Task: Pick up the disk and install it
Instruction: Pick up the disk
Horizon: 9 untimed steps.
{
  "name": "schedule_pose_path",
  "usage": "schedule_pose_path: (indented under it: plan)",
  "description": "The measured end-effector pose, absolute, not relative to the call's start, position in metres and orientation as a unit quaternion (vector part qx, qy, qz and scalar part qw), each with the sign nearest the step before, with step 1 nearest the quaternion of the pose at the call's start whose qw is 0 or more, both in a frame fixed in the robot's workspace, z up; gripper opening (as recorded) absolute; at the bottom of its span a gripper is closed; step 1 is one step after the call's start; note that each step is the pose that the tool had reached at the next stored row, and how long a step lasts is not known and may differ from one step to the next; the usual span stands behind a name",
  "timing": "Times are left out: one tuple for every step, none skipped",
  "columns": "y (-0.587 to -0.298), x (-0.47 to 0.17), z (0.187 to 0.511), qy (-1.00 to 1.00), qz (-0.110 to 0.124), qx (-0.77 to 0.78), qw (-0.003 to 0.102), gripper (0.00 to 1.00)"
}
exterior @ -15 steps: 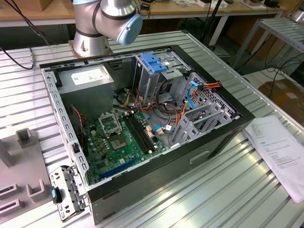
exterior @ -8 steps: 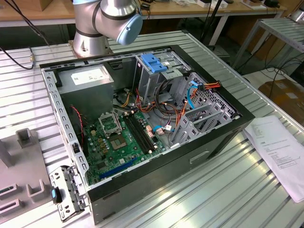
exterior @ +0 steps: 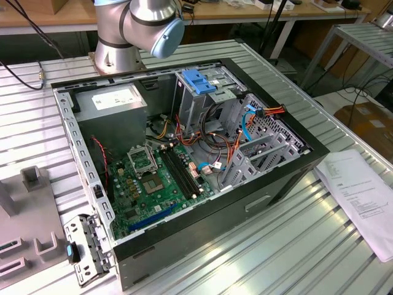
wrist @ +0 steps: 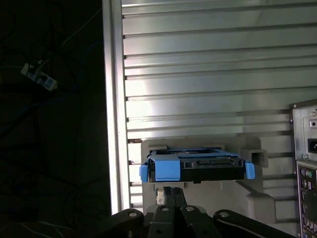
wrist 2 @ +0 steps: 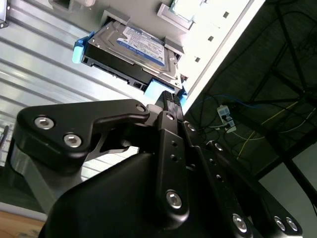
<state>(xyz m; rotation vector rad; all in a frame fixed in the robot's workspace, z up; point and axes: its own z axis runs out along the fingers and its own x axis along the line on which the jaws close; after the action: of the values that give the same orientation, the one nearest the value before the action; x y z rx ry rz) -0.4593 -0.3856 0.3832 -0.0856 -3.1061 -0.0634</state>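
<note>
The disk (wrist 2: 131,49) lies in a grey holder (wrist: 257,203) on the ribbed metal worktop (wrist: 198,74), blue rails on its edges, label showing in the second wrist view. The first wrist view catches it end-on, connector edge towards us! The claw (wrist 2: 170,101) is still well above the disk. Touching or short? Still short. Apart or together? Together, and its black body blocks the near side. Close by stands the open computer case (exterior: 202,215), with a paper sheet (exterior: 362,190), cut off, on the exterior view's right.
</note>
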Motion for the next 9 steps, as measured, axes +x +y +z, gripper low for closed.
schedule_pose_path:
  plan:
    - [-0.3855, -0.4594, 0.3832, -0.999, -0.020, -0.026, 0.017, 0.11]
    - [-0.3855, -0.4595, 0.3832, -0.999, -0.020, -0.025, 0.017, 0.11]
    - [-0.3856, -0.4595, 0.3832, -0.999, -0.020, -0.023, 0.017, 0.11]
    - [-0.3855, -0.4596, 0.3832, -0.999, -0.020, -0.022, 0.017, 0.11]
    - [-0.3855, -0.4597, 0.3832, -0.999, -0.020, -0.019, 0.017, 0.11]
    - [-0.3855, -0.4598, 0.3832, -1.000, -0.020, -0.017, 0.017, 0.11]
    - [-0.3856, -0.4598, 0.3832, -1.000, -0.020, -0.016, 0.017, 0.11]
    - [-0.3856, -0.4599, 0.3832, -1.000, -0.020, -0.013, 0.017, 0.11]
    - [-0.3856, -0.4599, 0.3832, -1.000, -0.020, -0.011, 0.017, 0.11]
